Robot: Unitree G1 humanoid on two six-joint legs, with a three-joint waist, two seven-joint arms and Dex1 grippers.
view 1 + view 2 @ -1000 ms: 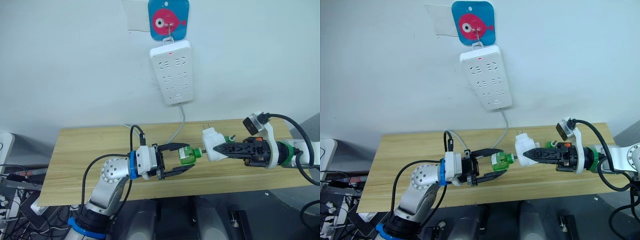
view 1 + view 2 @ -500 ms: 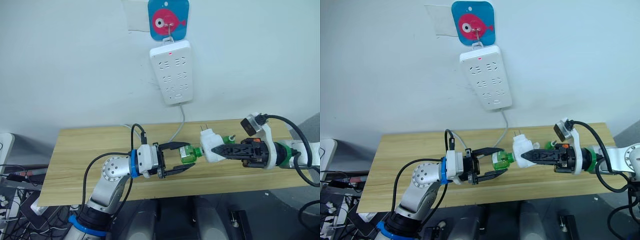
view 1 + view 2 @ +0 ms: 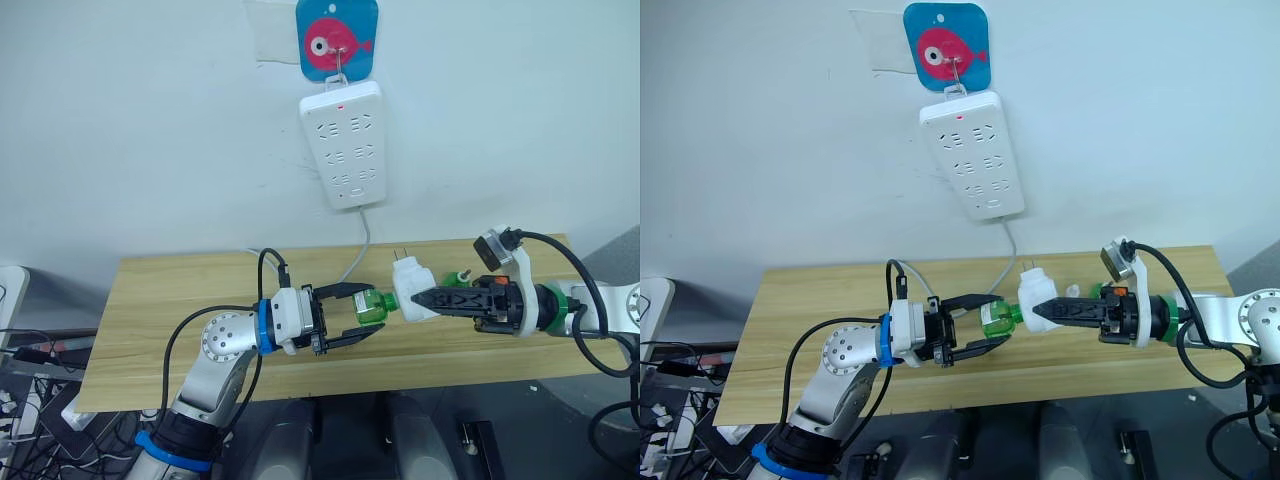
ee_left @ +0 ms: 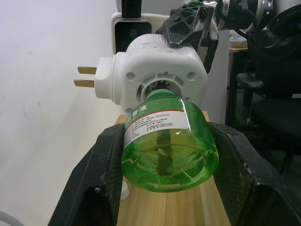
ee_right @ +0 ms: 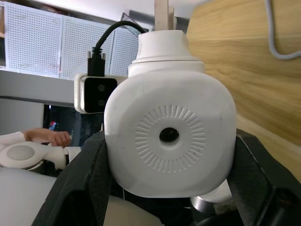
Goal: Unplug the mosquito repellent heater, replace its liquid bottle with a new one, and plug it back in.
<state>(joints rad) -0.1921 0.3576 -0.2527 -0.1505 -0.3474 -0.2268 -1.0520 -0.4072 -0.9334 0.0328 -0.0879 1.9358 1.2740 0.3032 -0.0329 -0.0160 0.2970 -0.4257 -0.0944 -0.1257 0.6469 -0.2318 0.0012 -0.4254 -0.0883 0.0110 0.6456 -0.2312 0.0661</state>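
Observation:
The mosquito repellent heater, a small white rounded unit with two plug prongs, is held above the table by my right gripper, which is shut on its sides. My left gripper is shut on a green liquid bottle lying sideways. In the left wrist view the bottle has its neck at the round socket in the heater's underside, touching it. The right wrist view shows the heater's vented face between the black fingers.
A white multi-socket power strip hangs on the wall under a blue fish hook, its cable dropping to the wooden table. Another small green bottle lies on the table behind my right gripper.
My right gripper has moved left with the heater, closing the gap to the green bottle. The bottle's neck now meets the heater's underside. The left gripper has barely moved.

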